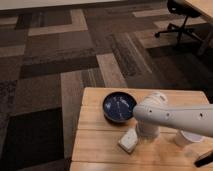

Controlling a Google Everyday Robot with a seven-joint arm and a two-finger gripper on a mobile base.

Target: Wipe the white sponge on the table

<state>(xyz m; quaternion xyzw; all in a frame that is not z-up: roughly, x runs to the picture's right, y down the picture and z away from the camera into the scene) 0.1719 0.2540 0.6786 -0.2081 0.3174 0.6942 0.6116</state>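
The white sponge [128,142] lies flat on the light wooden table [95,145], just in front of the blue bowl [119,107]. My white arm reaches in from the right and bends down at the elbow. Its gripper [137,136] hangs above the table just right of the sponge and is shut. The wrist hides most of the fingers. The sponge's left part shows clear of the arm.
A white paper cup [187,138] stands on the table to the right, under the forearm. A dark object [205,160] pokes in at the bottom right corner. Brown patterned carpet surrounds the table, with an office chair [182,20] at the far right.
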